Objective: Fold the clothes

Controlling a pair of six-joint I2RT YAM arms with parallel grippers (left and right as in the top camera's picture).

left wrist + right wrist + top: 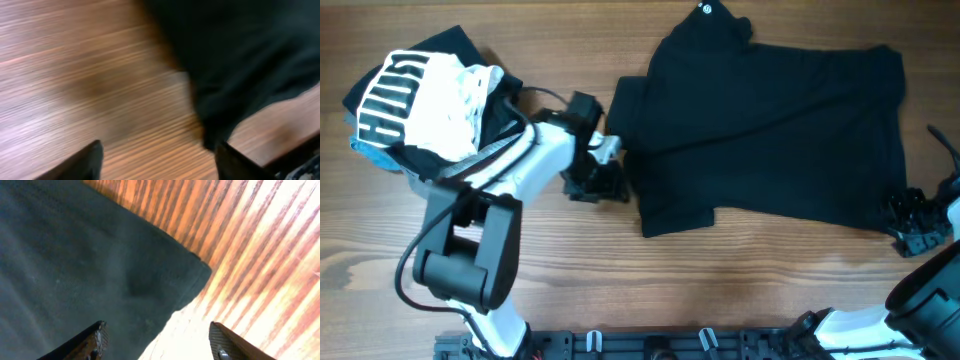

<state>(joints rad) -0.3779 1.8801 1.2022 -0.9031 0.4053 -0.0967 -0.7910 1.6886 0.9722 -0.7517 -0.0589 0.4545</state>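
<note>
The wooden worktop (620, 270) fills the overhead view. The black T-shirt (770, 130) lies spread mostly flat across the upper right of the frame, its left portion lapped over in a fold. A pile of garments, topped by a white garment with black stripes (420, 100), sits in the upper left.

The left gripper (603, 186) is at the shirt's left edge, centre-left of the frame. Its jaws stand wide apart and hold nothing; the left wrist view shows bare wood between them and the shirt just beyond.

The right gripper (912, 222) is at the shirt's lower right corner. Its jaws are open, with the corner of the fabric below them, not pinched.

A tiny white round logo (707, 9) shows at the top edge.
</note>
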